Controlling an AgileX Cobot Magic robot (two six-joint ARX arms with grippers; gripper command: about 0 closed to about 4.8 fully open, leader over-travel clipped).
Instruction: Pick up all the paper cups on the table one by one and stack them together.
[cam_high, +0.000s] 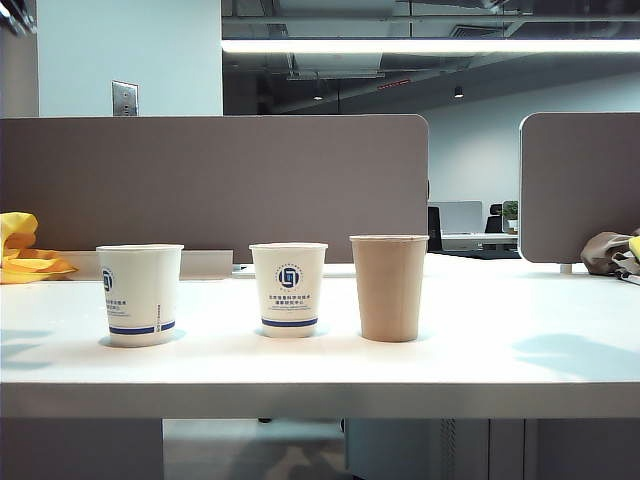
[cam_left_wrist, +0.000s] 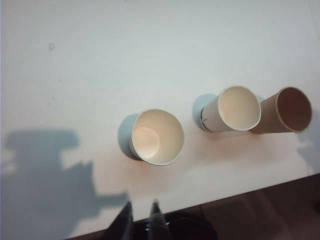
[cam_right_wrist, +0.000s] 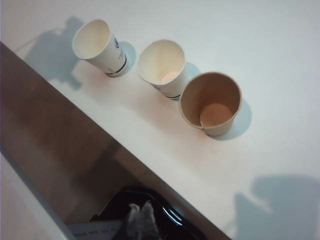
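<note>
Along the front edge of the table you have three cups in one row, all upright and apart from each other: a left white cup, a middle white cup and a brown cup just beside it. Nothing is stacked yet.

Your left pincer hangs above the front edge, near the left white cup; its fingers stand only a little apart and hold nothing. Your right pincer hangs over the floor, off the front edge, near the brown cup; its fingers are pressed together and empty. Only the left pincer's tip shows in the exterior view, at the top left corner.

I judge that the step in hand is the first approach. To do it well, spread the fingers wider before you come down, because the gap now looks too narrow for a cup wall or rim. Take one wall of the cup between the fingers, one finger inside and one outside, and press gently, since thin paper will crush or tip easily. Lift straight up before you move sideways. The middle cup and the brown one are close, so come from the free side to avoid a knock.
</note>
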